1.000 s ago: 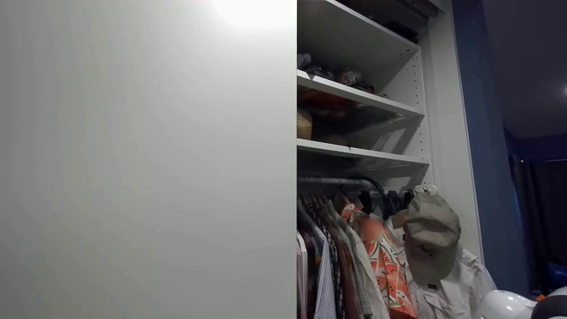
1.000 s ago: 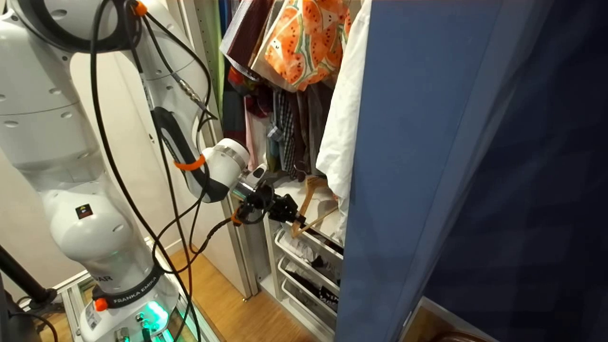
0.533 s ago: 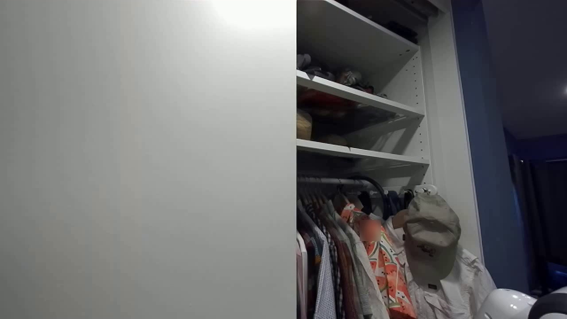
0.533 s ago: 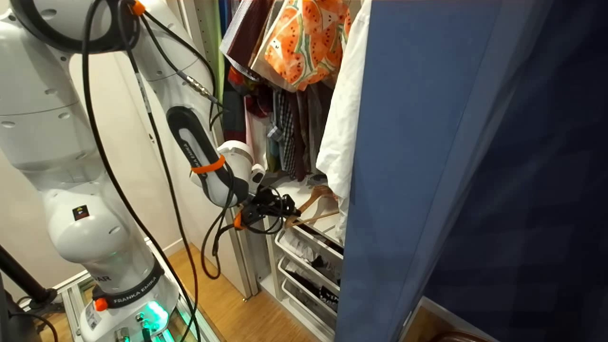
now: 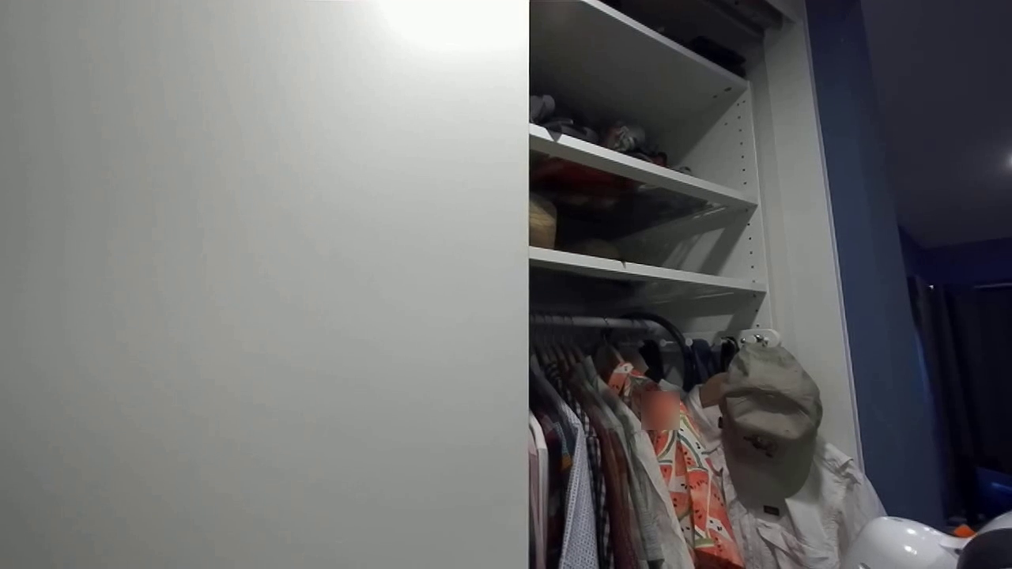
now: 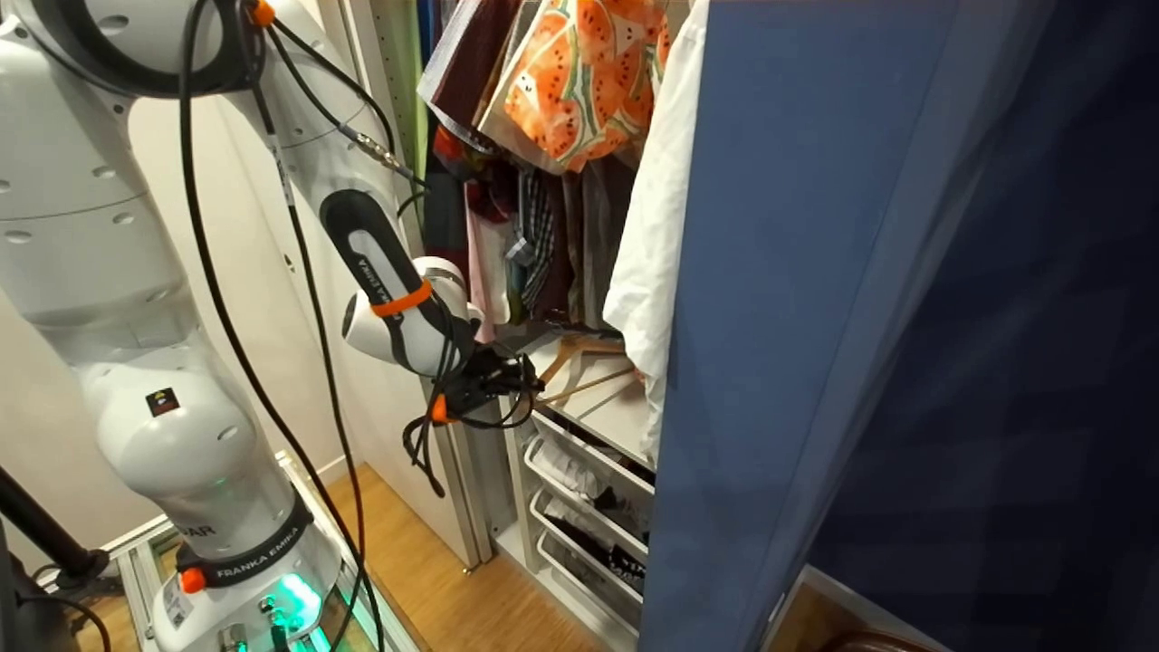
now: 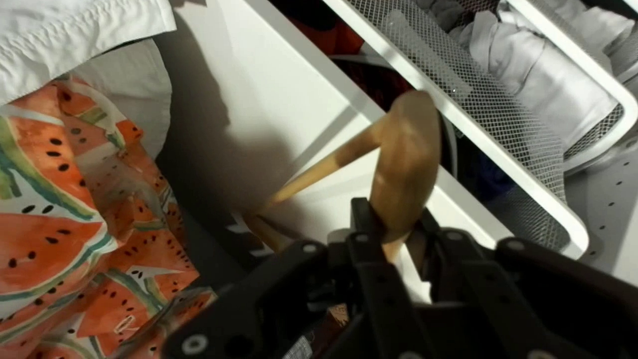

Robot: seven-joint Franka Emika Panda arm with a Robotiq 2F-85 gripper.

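Observation:
A wooden clothes hanger [image 7: 406,159] is pinched between the black fingers [image 7: 361,217] of my gripper [image 7: 394,214] in the wrist view. The grip is at one shoulder end, whose rounded tip points up in that view. A thinner bar runs from there toward the lower left, and the hanger's far part is dim. In an exterior view the hanger [image 6: 559,359] reaches from my gripper [image 6: 539,385] over a white shelf top [image 6: 598,412]. Whether it touches that surface I cannot tell. The hook is not clearly visible. Elsewhere just a rounded arm piece [image 5: 897,545] shows at the lower corner.
A watermelon-print shirt [image 7: 60,199] and a white shirt [image 6: 647,199] hang close to the hanger. White mesh drawers [image 6: 589,534] sit under the shelf top. A blue panel [image 6: 779,272] borders the closet; a pale door [image 5: 261,284] covers its other side. Loose cables dangle from the arm.
With the hanger in its grip, my gripper has shifted left and upward in an exterior view. The wrist has turned, and the loose cables have swung. The hanger's tilt has changed.

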